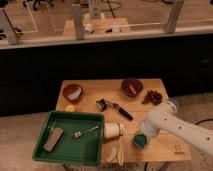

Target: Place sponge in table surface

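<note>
Nearest you, the gripper (140, 140) releases the sponge (140, 142) low over the table surface (162, 145), close to its front edge. Left sits the green tray (47, 134); beyond, bowls (132, 86), then a dark wall.

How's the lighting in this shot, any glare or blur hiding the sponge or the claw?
Camera view: dim, warm light, and soft all over, so edges smear. No strong glare on the table surface. The sponge shows only as a teal patch at the end of the arm, low over the tabletop's front edge. The claw sits there too, masked by the white wrist. The green tray reads clearly.
</note>
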Controlling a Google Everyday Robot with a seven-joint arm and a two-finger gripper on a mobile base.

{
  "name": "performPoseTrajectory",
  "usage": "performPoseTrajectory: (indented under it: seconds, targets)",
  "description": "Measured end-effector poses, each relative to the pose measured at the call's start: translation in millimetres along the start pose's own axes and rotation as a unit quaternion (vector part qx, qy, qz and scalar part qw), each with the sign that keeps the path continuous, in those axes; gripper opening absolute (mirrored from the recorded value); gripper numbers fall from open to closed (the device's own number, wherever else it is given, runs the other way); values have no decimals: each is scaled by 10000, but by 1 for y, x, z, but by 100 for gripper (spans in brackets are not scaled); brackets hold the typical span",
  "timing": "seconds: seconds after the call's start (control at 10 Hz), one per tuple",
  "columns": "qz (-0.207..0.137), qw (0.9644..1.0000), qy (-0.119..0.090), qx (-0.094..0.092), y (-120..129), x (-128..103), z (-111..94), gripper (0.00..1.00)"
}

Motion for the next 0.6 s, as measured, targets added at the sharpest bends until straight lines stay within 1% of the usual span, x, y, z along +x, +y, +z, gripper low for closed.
performPoseTrajectory:
  seconds: [0.1,0.2,0.3,0.5,0.6]
  targets:
    - [-104,9999,-46,-45,-1,-4,-10,66]
    - [-146,9998,-105,-74,1,-8,-15,75]
    - [-158,9997,-173,-85,3,-10,-16,79]
    - [-150,9995,-283,-73,8,-14,-15,80]
    - [-133,9995,-294,-66,10,-14,-15,80]
